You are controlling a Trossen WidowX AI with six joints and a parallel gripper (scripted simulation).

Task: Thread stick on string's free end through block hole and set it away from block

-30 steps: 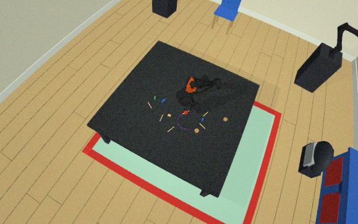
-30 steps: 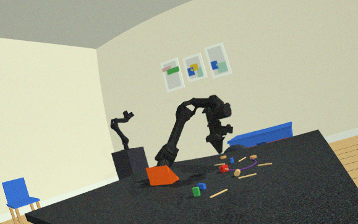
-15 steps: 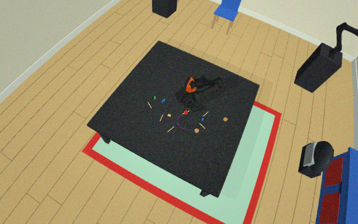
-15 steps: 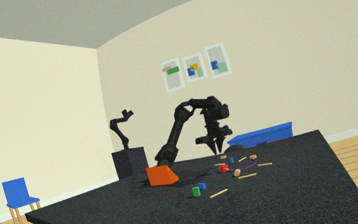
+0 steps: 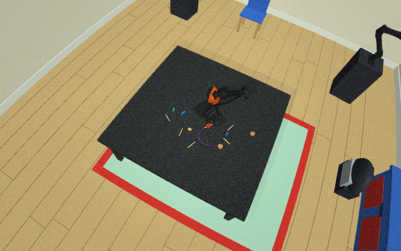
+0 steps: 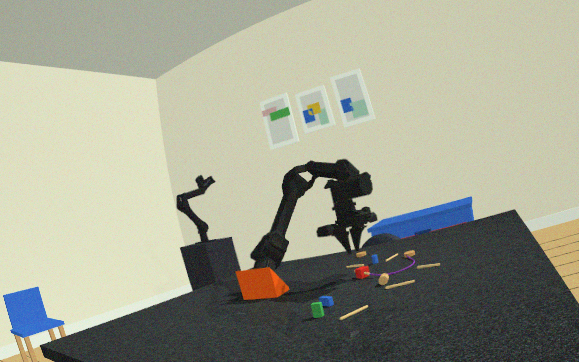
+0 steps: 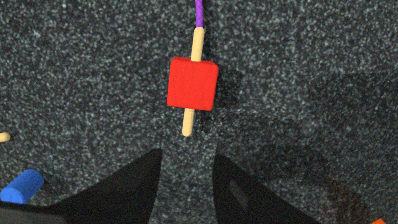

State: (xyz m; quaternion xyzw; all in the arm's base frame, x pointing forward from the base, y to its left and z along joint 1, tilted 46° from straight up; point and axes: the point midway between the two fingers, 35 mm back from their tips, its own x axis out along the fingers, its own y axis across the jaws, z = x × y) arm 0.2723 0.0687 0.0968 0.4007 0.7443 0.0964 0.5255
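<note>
Stick, thin pale wood, sits pushed through the small red cube block w/ both ends showing: near tip pokes out at 6 o'clock toward the jaws, far end at 12 o'clock joins the purple string. So threading is approx half done; the string itself hasn't entered the block yet.

Robot gripper hovers above the bench, lined up w/ the near tip. Jaws narrow, part-closed, nothing between them.

Left to do: grab the 6 o'clock tip, pull till string runs through, set stick down away from block, open fully.

In top view the string curves from the block to the round wooden button at about 5 o'clock; slack looks enough, though that view is small. Loose sticks, e.g. one at 7 o'clock, lie apart.

No containers on the bench, as far as I can see.
</note>
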